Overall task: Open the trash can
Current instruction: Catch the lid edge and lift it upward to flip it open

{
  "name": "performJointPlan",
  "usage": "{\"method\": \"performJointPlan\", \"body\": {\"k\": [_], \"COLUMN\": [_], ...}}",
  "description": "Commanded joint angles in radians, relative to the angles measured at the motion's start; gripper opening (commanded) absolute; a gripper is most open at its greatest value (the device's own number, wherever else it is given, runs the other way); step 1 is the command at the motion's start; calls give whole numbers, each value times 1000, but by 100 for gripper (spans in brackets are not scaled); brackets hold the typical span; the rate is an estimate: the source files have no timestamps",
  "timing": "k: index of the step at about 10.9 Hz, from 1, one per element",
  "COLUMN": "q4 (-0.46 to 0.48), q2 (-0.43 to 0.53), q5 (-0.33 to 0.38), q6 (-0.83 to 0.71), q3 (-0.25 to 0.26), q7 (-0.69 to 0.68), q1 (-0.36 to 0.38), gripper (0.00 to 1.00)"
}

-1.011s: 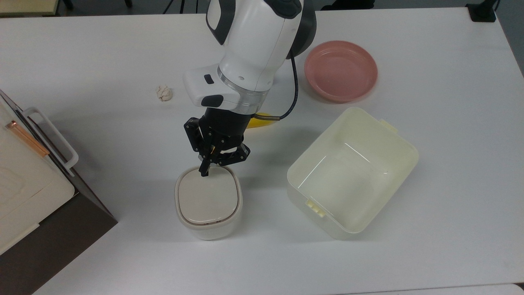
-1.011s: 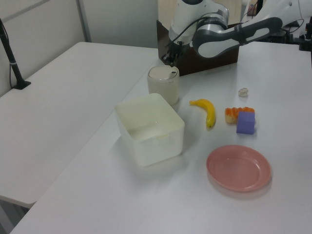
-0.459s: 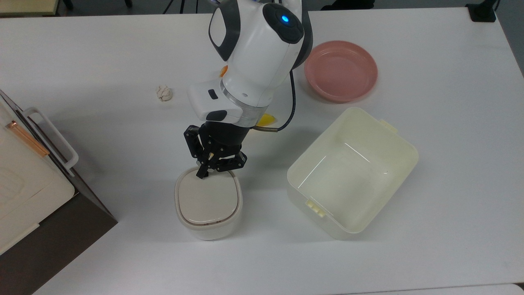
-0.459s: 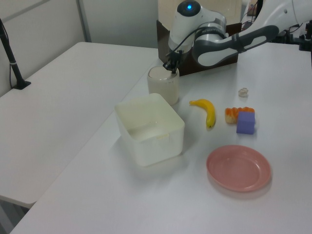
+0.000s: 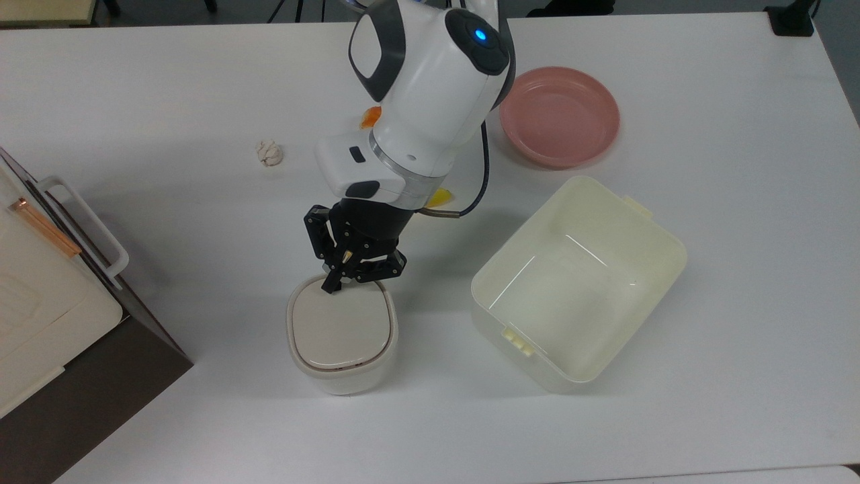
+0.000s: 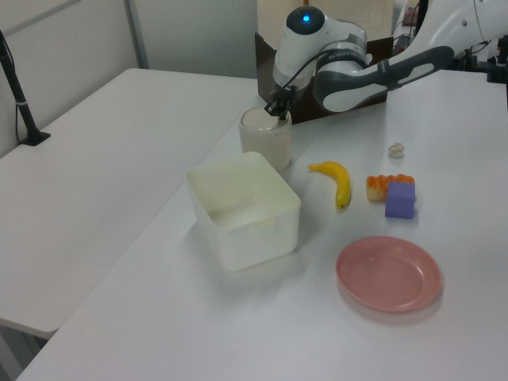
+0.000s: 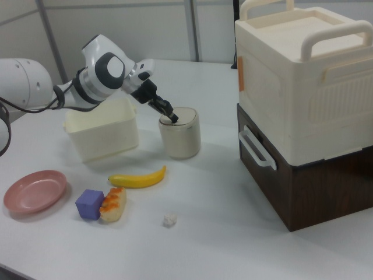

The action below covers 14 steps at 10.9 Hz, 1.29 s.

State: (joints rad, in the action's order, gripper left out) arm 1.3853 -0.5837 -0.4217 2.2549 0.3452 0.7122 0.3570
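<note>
The trash can (image 5: 342,333) stands upright on the white worktop (image 5: 168,87), just beside the pale-yellow tub (image 5: 579,282), which lies to the top view's right of it. Its flat beige lid (image 5: 340,324) is down and looks fully seated in the cream rim.

The gripper (image 5: 333,282) comes down at a slant onto the lid's far edge, the edge toward the arm. In the top view its tip sits right at the upper border of the lid, a little to the top view's left of the lid's middle. So the trash can lies directly under and just forward of the tip, and I judge that the coming move turns on this contact: a press straight down at that edge, where a release button would be. The fingers look pressed together into one narrow point, holding nothing.

In the right view the gripper (image 7: 172,118) touches, or very nearly touches, the top of the trash can (image 7: 180,133); I cannot say which. In the left view the gripper (image 6: 279,112) covers the back edge of the trash can (image 6: 265,138).

The button itself is hidden under the tip, so I cannot tell whether the tip is on it or beside it. The hinge side of the lid is also hard to make out.
</note>
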Motion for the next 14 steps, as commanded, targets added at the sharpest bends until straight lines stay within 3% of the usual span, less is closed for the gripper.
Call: {"method": "performJointPlan", "body": {"k": [1, 3, 5, 8, 10, 12, 14], "q4": [40, 69, 104, 129, 249, 311, 314], "q2": [160, 247, 304, 373, 516, 602, 613], "q5": [189, 360, 377, 382, 397, 403, 412], "q6": [2, -21, -72, -280, -409, -463, -511], "q3": [-14, -14, -14, -15, -15, -12, -6], "q7": [-31, -219, -298, -497, -652, -668, -668], "q1": [-79, -113, -121, -116, -104, -90, -75], "gripper": [0, 0, 0, 0, 0, 0, 0]}}
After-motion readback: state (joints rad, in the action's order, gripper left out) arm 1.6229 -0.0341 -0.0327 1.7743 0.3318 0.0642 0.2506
